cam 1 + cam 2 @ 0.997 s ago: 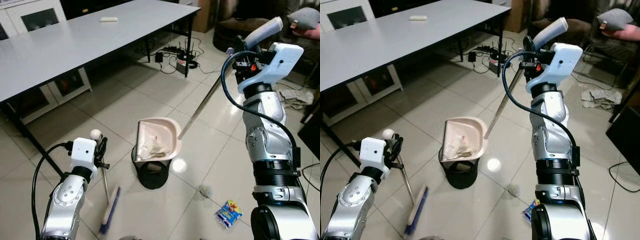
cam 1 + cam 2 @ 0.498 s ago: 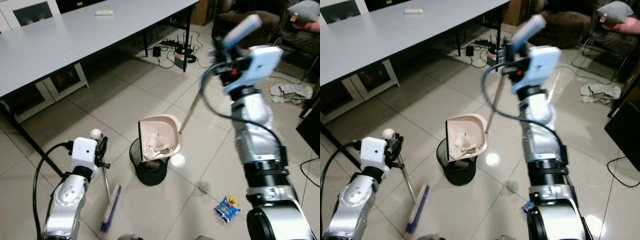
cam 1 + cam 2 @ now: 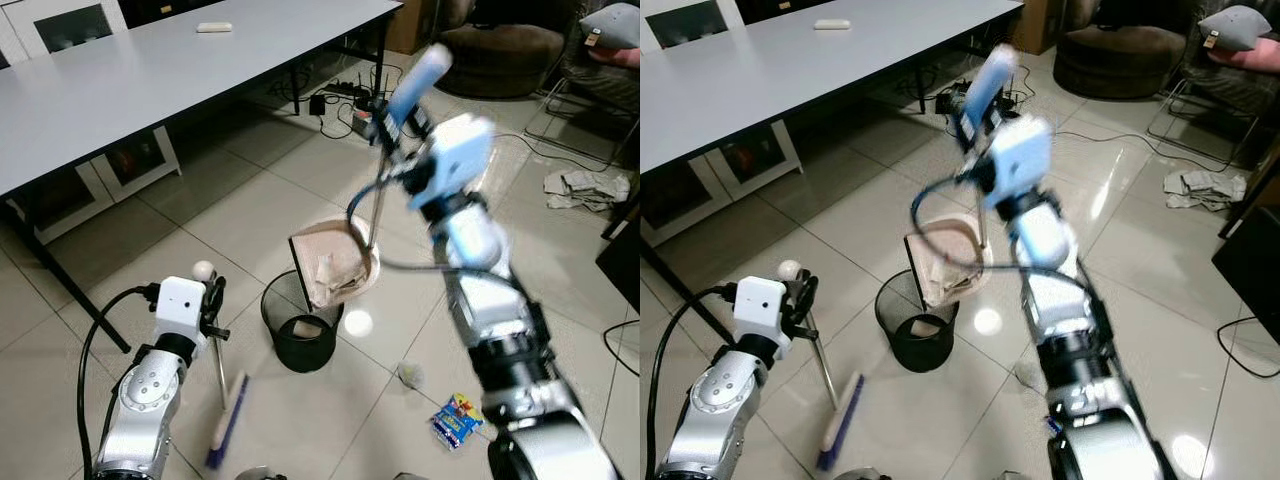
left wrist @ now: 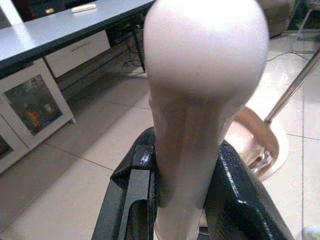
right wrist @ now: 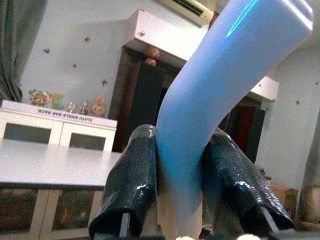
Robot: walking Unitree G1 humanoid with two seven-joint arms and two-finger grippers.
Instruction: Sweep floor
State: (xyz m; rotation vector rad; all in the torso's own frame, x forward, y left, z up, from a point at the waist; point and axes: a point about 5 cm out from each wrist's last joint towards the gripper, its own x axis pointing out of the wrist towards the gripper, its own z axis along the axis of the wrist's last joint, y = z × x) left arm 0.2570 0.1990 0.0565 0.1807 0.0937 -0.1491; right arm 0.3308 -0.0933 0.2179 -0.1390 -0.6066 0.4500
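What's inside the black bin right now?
In the black bin, one pale scrap lies on the bottom. The tilted dustpan, still holding crumpled paper, covers the bin's far side, so the rest is hidden.

**Silver arms, white wrist housings, black fingers**

Both arms are built of rounded silver segments joined by black ribbed collars. The left arm (image 3: 140,405) ends in a boxy white wrist housing with a small dark dot on its face; a thick black cable loops out at its 9 o'clock side. The right arm (image 3: 490,300) carries a similar white housing, blurred, with a black cable curling beneath. The fingers (image 5: 131,180) are glossy black, long and rounded.
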